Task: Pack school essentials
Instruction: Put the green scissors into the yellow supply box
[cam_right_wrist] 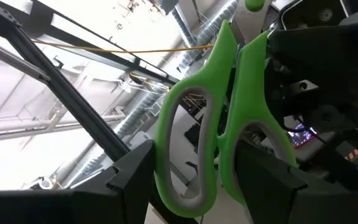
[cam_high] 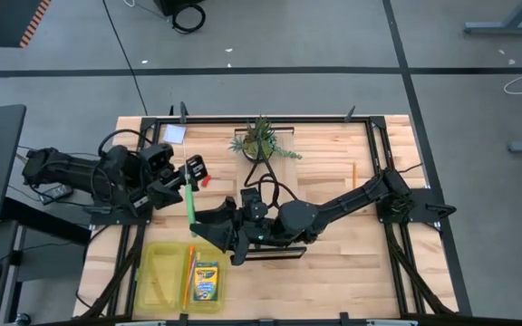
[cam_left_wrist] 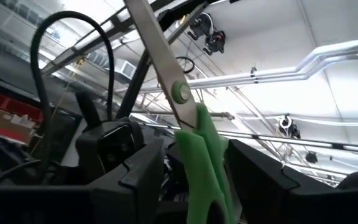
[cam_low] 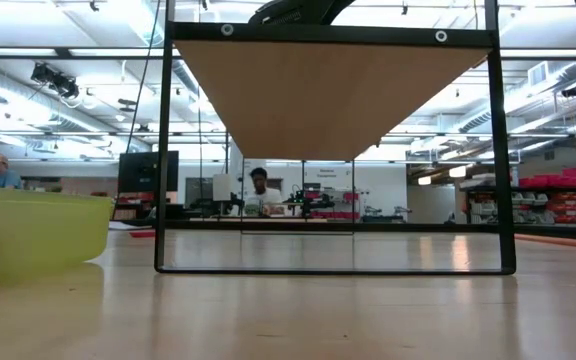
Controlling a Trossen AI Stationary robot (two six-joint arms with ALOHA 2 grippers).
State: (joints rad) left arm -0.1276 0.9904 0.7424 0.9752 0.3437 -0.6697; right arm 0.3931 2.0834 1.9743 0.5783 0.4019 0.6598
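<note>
Wooden desk (cam_high: pixel 333 263) on grey floor; right gripper (cam_high: pixel 208 232) clamps the green-handled scissors (cam_high: pixel 189 201), left gripper still open around them; blades cut off.

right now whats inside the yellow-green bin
The high view shows the yellow-green bin holding a crayon box and an orange pen beside it. Anything beneath the crayon box is covered. The green-handled scissors are not inside yet.

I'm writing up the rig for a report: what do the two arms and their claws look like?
Both arms are matte black with chunky jointed segments. The left arm trails looping black cables; the right arm has cable loops near its wrist. Each claw, left claw and right claw, has two dark blocky fingers.
</note>
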